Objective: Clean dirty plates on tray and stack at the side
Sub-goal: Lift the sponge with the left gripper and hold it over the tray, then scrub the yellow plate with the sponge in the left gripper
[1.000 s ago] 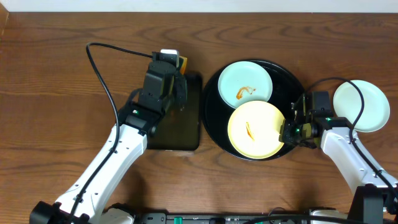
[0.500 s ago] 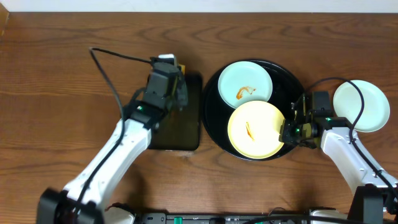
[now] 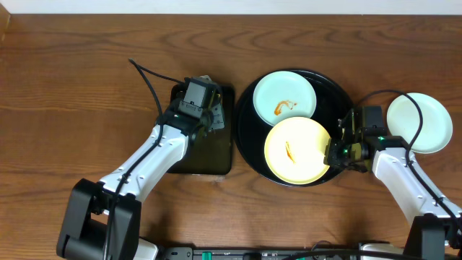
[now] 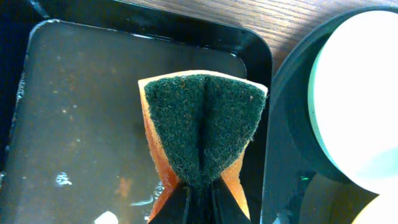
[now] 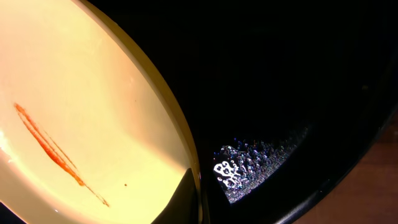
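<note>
The round black tray carries a mint-green plate with an orange sauce squiggle and a yellow plate with an orange streak. My right gripper is shut on the yellow plate's right rim; in the right wrist view the fingers pinch the rim of the plate. A clean mint plate lies on the wood to the right. My left gripper is shut on a green-and-orange sponge, folded between its jaws, over the black basin.
The rectangular basin holds shallow water just left of the tray. Water droplets sit on the tray floor beside the yellow plate. Cables loop from both arms. Bare wood tabletop stretches to the left.
My left arm has lowered the sponge toward the basin. The right arm and plates have not moved.
</note>
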`<state>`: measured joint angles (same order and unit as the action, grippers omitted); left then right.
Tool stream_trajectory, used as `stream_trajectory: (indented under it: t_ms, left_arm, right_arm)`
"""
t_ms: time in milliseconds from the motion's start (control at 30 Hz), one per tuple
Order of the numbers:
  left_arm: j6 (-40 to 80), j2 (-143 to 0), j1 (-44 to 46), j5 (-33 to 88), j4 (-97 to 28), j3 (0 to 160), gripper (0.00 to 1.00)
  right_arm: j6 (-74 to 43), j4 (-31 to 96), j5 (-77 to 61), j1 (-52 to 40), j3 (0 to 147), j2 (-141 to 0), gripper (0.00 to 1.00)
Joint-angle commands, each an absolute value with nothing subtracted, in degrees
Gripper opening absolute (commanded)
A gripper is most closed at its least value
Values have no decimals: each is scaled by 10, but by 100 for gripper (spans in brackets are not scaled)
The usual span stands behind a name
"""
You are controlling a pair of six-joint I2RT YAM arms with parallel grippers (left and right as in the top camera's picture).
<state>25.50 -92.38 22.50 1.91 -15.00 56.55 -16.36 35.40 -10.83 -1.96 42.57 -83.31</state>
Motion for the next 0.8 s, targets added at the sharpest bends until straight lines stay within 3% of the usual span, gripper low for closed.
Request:
stream_trajectory:
  t_ms: [0,500,767]
  left_arm:
    - [258,-919,223,32,-149,564,8]
    - [292,-920,223,41,-142,564,8]
    - [303,-924,263,71,-70,564,7]
  right_arm:
    - [-167,354,-104,-23,423,-836,1]
    - [-167,354,-104,-23,423,-836,1]
    - [-167,354,-104,-23,423,-836,1]
